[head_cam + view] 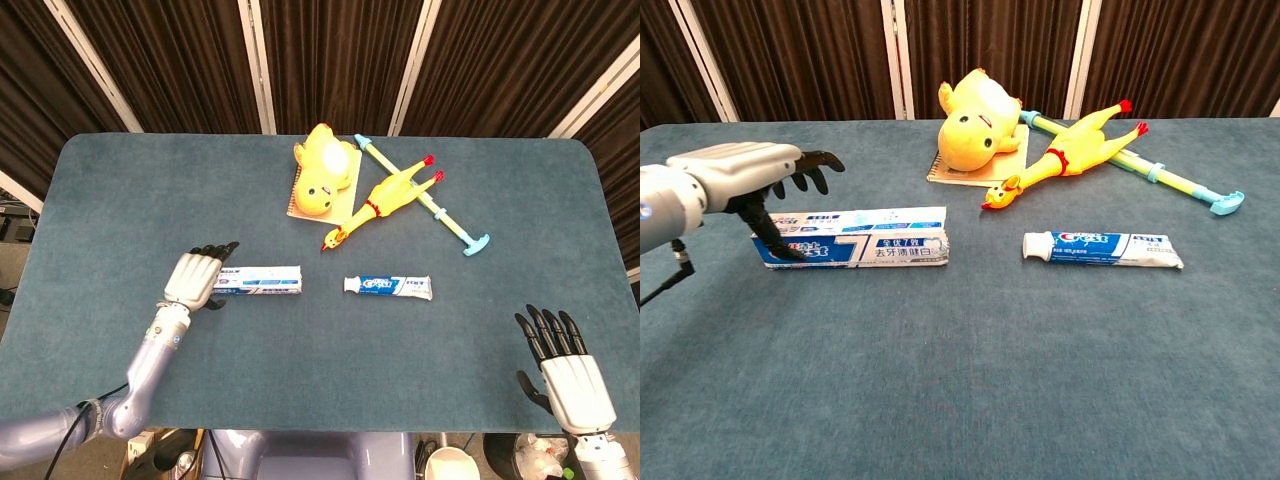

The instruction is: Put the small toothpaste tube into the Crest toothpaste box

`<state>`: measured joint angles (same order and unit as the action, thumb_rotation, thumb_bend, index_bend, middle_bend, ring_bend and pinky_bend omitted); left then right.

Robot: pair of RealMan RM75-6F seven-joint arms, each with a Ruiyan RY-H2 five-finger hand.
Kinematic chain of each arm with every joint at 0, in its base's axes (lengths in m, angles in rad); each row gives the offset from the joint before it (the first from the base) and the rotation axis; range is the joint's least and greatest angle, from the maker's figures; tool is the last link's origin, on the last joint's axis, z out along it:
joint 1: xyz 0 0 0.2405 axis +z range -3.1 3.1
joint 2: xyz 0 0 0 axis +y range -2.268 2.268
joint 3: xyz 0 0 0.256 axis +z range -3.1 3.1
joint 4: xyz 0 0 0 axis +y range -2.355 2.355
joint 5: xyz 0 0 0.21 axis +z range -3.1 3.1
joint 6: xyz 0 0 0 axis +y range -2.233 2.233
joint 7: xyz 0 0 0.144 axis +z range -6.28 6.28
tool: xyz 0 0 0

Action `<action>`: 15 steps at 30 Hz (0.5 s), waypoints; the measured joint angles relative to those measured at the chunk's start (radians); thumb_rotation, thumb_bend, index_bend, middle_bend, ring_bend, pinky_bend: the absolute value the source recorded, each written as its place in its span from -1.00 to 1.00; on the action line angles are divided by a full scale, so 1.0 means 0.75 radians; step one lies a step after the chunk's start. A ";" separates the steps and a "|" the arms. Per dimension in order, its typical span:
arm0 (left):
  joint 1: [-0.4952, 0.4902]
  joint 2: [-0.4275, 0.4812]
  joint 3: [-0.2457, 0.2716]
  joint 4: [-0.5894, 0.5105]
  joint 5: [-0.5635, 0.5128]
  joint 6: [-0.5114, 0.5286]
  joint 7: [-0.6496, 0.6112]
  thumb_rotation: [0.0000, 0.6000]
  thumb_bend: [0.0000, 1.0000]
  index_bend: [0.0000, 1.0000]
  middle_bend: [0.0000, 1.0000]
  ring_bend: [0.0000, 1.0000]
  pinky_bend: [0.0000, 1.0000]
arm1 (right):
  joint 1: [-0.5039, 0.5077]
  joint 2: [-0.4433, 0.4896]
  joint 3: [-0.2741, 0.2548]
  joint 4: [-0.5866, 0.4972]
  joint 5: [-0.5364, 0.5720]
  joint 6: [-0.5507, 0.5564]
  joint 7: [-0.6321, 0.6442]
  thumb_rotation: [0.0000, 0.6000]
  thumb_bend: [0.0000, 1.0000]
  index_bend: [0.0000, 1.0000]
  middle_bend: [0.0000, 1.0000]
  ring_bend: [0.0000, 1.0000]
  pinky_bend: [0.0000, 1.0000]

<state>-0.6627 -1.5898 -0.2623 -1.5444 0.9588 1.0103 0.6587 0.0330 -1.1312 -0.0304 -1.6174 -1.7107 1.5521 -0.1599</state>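
One left hand (750,170) over Crest box (865,240) end, tube (1102,248) well apart

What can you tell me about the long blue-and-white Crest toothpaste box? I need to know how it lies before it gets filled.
The blue-and-white cardboard Crest toothpaste box lies flat on its long side on the teal table cloth, left of the toothpaste tube and apart from it. Its front shows the Crest logo, a large 7 and Chinese text. The left hand is over its left end, thumb against the front face. Its right end looks slightly crumpled.
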 measured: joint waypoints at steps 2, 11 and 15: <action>-0.012 -0.018 0.001 0.020 -0.017 -0.001 0.012 1.00 -0.58 -0.73 -0.48 -0.50 -0.38 | 0.000 0.001 0.000 -0.002 0.002 0.000 0.005 1.00 -0.32 -1.00 -1.00 -1.00 -1.00; -0.080 -0.112 0.008 0.111 -0.087 -0.019 0.048 1.00 -0.45 -0.51 -0.22 -0.24 -0.13 | 0.000 0.002 0.002 -0.005 0.014 -0.007 0.011 1.00 -0.32 -1.00 -1.00 -1.00 -1.00; -0.097 -0.137 0.017 0.128 -0.095 -0.020 0.039 1.00 -0.37 -0.37 -0.05 -0.10 0.02 | -0.002 0.002 0.004 -0.008 0.021 -0.007 0.013 1.00 -0.32 -1.00 -1.00 -1.00 -1.00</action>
<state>-0.7351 -1.6923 -0.2496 -1.4483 0.8876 0.9955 0.6882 0.0316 -1.1295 -0.0276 -1.6234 -1.6947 1.5467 -0.1503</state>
